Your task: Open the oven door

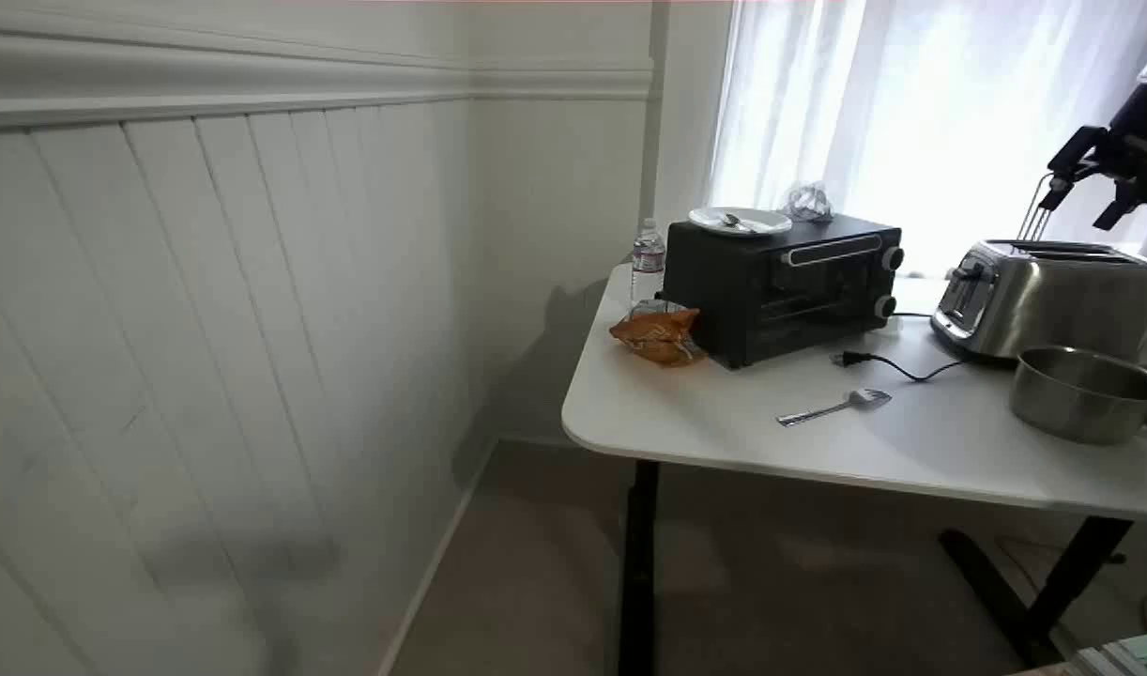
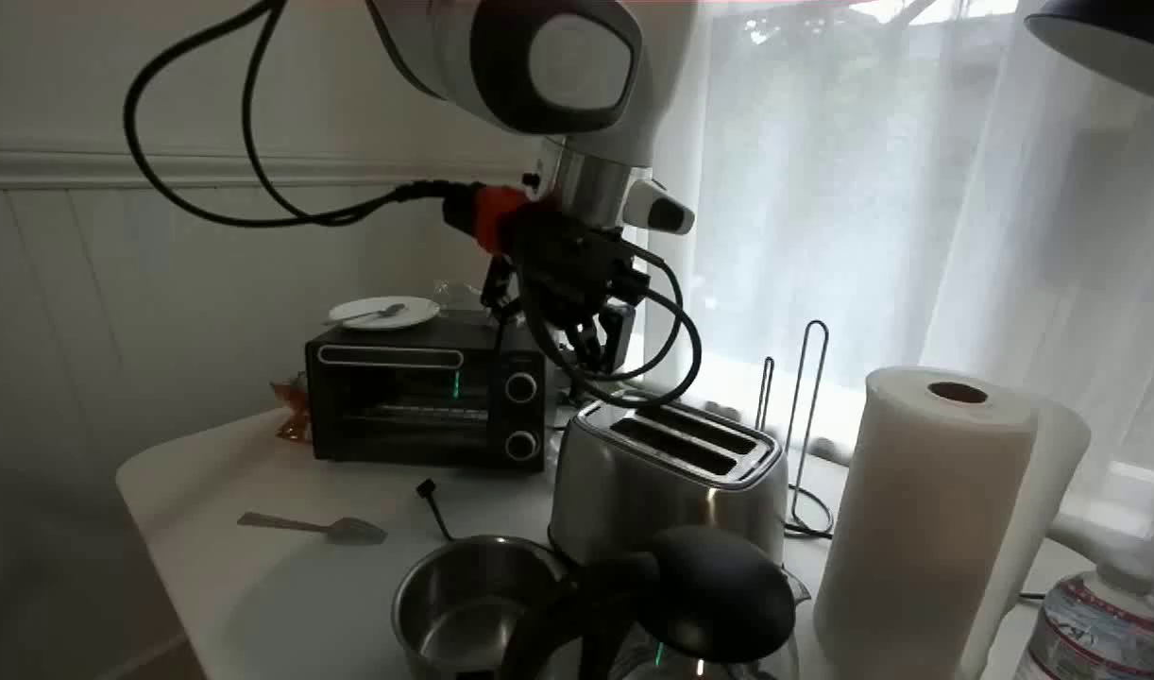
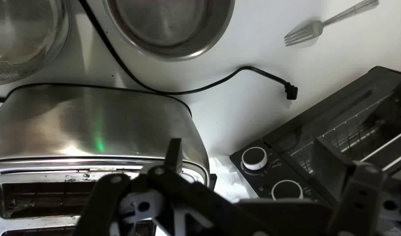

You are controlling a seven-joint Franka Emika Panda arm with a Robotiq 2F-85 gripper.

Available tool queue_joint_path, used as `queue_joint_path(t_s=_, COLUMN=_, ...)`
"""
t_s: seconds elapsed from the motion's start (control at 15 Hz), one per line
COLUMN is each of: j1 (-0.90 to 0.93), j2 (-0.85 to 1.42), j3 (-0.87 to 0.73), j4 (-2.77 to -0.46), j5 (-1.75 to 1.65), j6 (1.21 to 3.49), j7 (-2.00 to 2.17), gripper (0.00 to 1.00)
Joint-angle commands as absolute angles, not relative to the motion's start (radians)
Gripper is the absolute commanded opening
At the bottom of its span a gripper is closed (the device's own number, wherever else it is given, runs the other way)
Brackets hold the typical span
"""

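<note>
The oven (image 1: 771,291) was found standing on the white bench (image 1: 695,413). In both exterior views the oven door (image 2: 402,401) was closed and upright, its handle bar (image 2: 391,357) running along the top edge. The claw (image 1: 1085,202) hung higher than the toaster (image 1: 1071,305), between 12 and 1 o'clock from it in an exterior view; from the claw, the door lay between 8 and 9 o'clock, well apart. The claw was set wide, its fingers (image 3: 331,164) far from each other; in the wrist view two control knobs (image 3: 254,158) of the oven showed between them. On top of the oven were a white plate (image 1: 710,218) bearing a spoon (image 1: 731,220) and, just beside the plate between 2 and 3 o'clock, some crumpled clear wrap (image 1: 806,202). Taken from the oven in an exterior view, a bottle (image 1: 648,258) stood between 9 and 10 o'clock, an orange packet (image 1: 661,335) lay at 8, a plug (image 1: 850,359) on a black cord (image 1: 919,378) lay between 4 and 5, and a fork (image 1: 836,406) at 5. The metal pot (image 1: 1071,408) stood between 5 and 6 o'clock from the toaster. In an exterior view a paper towel roll (image 2: 922,519) stood at 3 o'clock from the toaster.
</note>
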State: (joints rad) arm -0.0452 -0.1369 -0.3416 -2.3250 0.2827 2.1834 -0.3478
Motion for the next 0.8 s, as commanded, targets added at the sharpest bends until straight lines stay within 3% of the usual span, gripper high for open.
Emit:
queue_joint_path(t_s=0.0, j1=-0.088, j2=-0.135, j3=-0.3, j4=-2.323, j5=0.289, j6=2.179, j7=-0.352, gripper=1.0)
queue_joint_path(t_s=0.73, j1=-0.068, j2=-0.223, j3=-0.215, j4=-2.364, j5=0.238, j6=2.206, j7=-0.304, gripper=1.0)
